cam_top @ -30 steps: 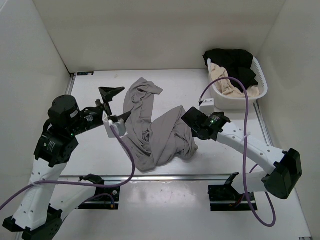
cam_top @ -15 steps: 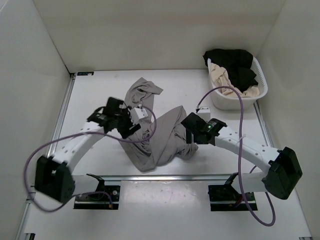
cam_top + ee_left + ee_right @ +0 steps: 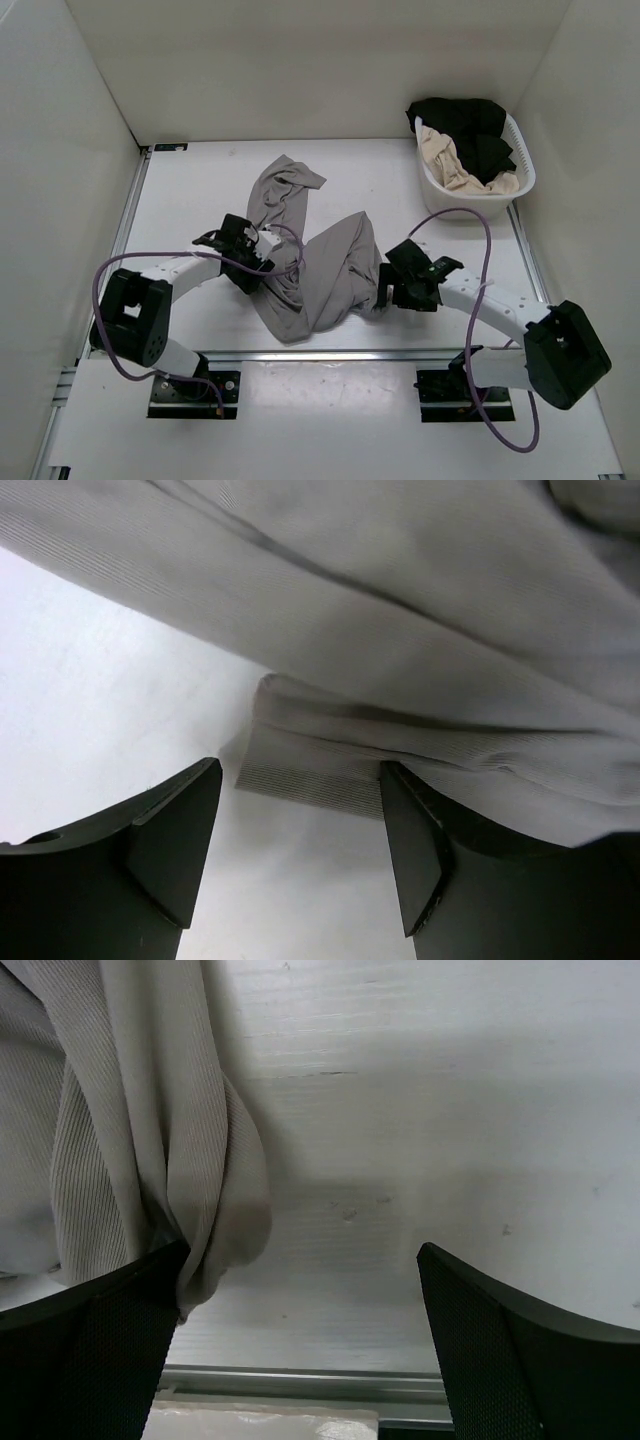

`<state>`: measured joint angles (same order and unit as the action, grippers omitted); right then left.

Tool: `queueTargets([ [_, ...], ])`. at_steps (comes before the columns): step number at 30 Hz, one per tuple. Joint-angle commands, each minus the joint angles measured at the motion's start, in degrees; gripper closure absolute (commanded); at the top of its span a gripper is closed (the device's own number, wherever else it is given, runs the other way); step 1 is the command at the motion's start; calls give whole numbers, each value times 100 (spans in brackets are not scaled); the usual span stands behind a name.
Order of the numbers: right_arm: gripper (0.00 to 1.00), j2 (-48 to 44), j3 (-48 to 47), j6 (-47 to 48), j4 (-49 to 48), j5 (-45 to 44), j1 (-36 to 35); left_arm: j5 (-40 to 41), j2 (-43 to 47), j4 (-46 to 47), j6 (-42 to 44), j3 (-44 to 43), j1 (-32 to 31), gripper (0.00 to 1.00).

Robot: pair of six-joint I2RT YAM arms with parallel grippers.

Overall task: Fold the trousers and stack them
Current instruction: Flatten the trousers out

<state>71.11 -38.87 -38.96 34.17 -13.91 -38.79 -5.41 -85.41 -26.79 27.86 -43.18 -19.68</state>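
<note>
The taupe-grey trousers (image 3: 320,255) lie crumpled in the middle of the white table, one leg reaching toward the back. My left gripper (image 3: 262,275) is low at their left edge, open, with a fabric fold (image 3: 320,770) lying just ahead of its fingers (image 3: 170,840). My right gripper (image 3: 385,297) is low at their right edge, open, with the cloth's edge (image 3: 150,1160) bunched against its left finger (image 3: 90,1350) and bare table between the jaws.
A white laundry basket (image 3: 522,186) at the back right holds a black garment (image 3: 465,125) and a beige-cream one (image 3: 450,168). The table's front rail (image 3: 300,1385) runs close below the right gripper. White walls enclose the table.
The left arm swung down from the raised left side to the trousers' left edge. The right gripper slid toward the front along the trousers' right edge and lowered.
</note>
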Motion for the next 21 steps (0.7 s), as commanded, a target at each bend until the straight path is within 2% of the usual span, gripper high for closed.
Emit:
queueTargets([
  [1,2,339,47,458,-806,960,170,-4,-353,419,-290,56,17,24],
  [2,4,490,-101,520,-859,1100,170,-65,-415,481,-377,55,17,24],
  [4,23,973,-252,697,-912,1320,170,-65,-565,481,-457,-6,17,30],
  [5,34,1123,-313,801,-912,1425,170,-126,-626,481,-509,-6,17,36],
  [6,43,1255,-366,854,-973,1522,170,-197,-696,481,-509,-6,17,47],
  [7,51,1447,-419,855,-974,1593,170,-197,-697,412,-509,-6,17,73],
  [8,70,1502,-506,916,-887,1593,230,-197,-627,411,-509,-6,17,86],
  [9,93,1502,-507,864,-825,1480,318,-197,-574,411,-509,-6,17,86],
  [10,100,1450,-586,812,-703,1235,380,-197,-504,333,-509,-6,78,86],
  [12,100,1336,-857,924,-430,683,668,-49,-249,271,-509,-76,271,86],
  [14,100,1282,-1357,1100,68,207,854,83,-100,209,-370,-504,797,86],
  [16,100,1571,-2664,1433,570,-407,1109,84,-38,-19,-255,-1058,1254,86],
  [17,100,1720,-3218,1557,843,-1028,1180,84,-38,-115,-185,-1766,1709,86],
  [18,100,2044,-4398,1689,1341,-1304,1241,84,-151,-334,-184,-2156,1931,86],
  [21,100,2590,-6109,2137,2022,-2296,1303,84,-318,-695,-131,-3720,2608,86],
])
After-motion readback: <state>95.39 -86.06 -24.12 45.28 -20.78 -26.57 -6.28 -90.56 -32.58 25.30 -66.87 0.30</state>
